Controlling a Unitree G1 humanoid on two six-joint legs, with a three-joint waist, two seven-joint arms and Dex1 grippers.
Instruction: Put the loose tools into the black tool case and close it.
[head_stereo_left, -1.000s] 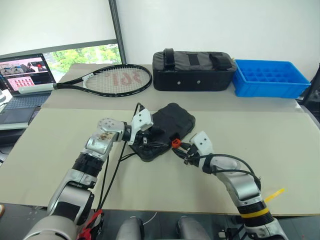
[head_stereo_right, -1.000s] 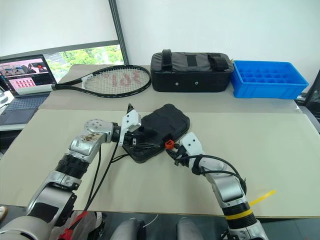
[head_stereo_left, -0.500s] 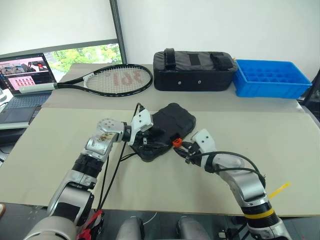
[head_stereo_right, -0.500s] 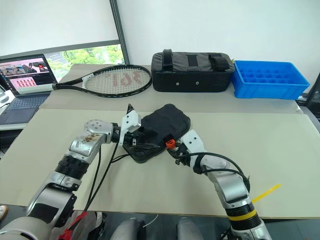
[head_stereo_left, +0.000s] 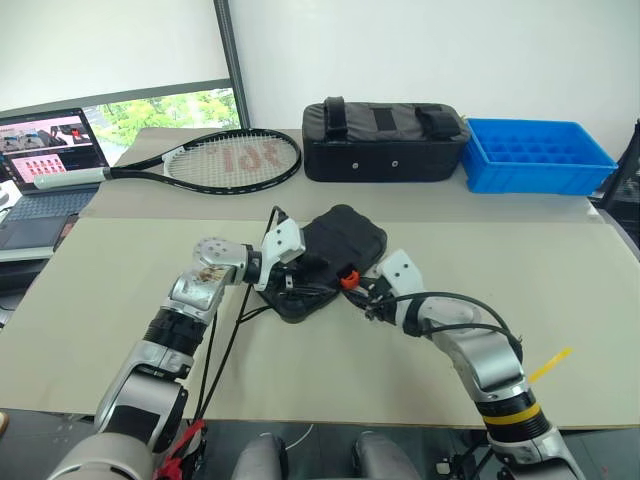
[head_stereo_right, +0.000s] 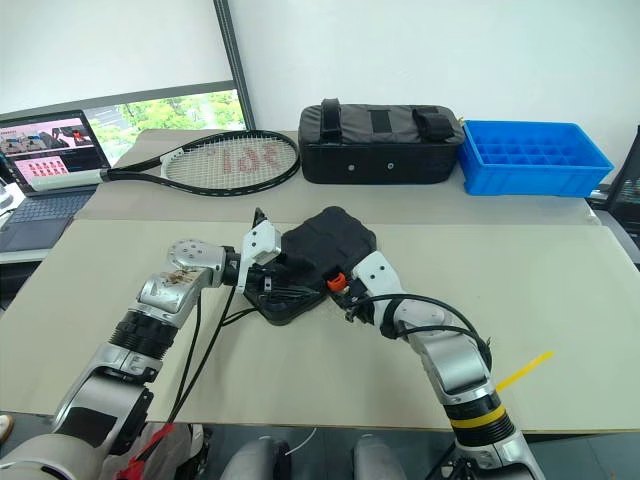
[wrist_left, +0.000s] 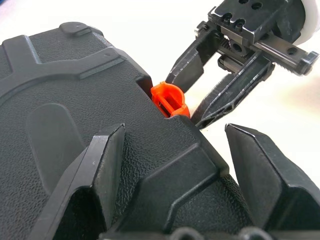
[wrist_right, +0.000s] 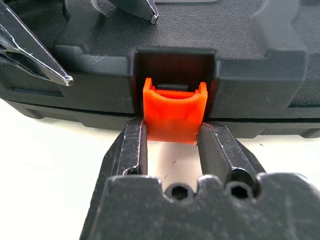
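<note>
The black tool case (head_stereo_left: 340, 240) lies with its lid down in the middle of the table, its orange latch (head_stereo_left: 348, 279) on the near right edge. My left gripper (head_stereo_left: 295, 268) is open, and its fingers (wrist_left: 100, 165) rest spread over the lid's near left corner. My right gripper (head_stereo_left: 362, 295) is open at the latch. In the right wrist view its two fingers (wrist_right: 135, 145) flank the orange latch (wrist_right: 175, 115) closely on either side. The loose tools are out of view.
A tennis racket (head_stereo_left: 230, 160), a black fabric bag (head_stereo_left: 385, 140) and a blue tray (head_stereo_left: 540, 155) line the far side. A laptop (head_stereo_left: 45, 150) stands at the far left. A yellow strip (head_stereo_left: 548, 365) lies at the near right edge.
My right gripper's fingers have spread a little around the orange latch. The left gripper and the case have stayed where they were.
</note>
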